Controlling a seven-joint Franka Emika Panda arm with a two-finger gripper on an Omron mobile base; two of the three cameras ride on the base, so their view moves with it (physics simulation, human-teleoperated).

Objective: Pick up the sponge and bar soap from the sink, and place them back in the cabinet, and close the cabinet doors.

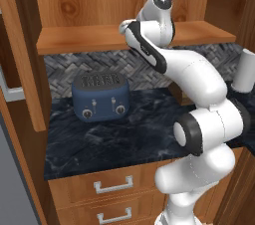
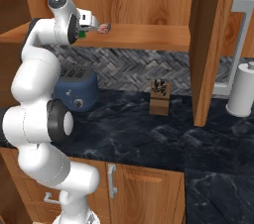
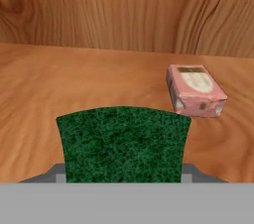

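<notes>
Green sponge (image 3: 123, 143) sits clenched in the claw (image 3: 123, 181), bowed slightly upward between the jaws, scrub face toward the hand camera, its long axis running 12 to 6 in that view. Claw is up at shelf (image 2: 144, 37) height inside the cabinet (image 2: 124, 0), sponge just above the plank, apparently not resting on it. Soap (image 3: 195, 90) already lies on the shelf, at about 1 o'clock from the sponge in the hand view, near but apart from it, long axis roughly 12 to 6 with a slight skew. In the right base view the soap (image 2: 103, 28) lies just beyond the claw (image 2: 85, 30). Bare plank runs from 9 round to 12 o'clock ahead of the sponge, with the back panel (image 3: 124, 5) well behind; best set-down room looks straight ahead or a touch toward 10, keeping off the soap. Judgement: sponge about to be put down, doors not yet closed. Open door (image 2: 203, 44) hangs at 3 o'clock in the right base view, above the surface (image 2: 149, 134). Toaster (image 1: 101, 95) stands below on that surface.
</notes>
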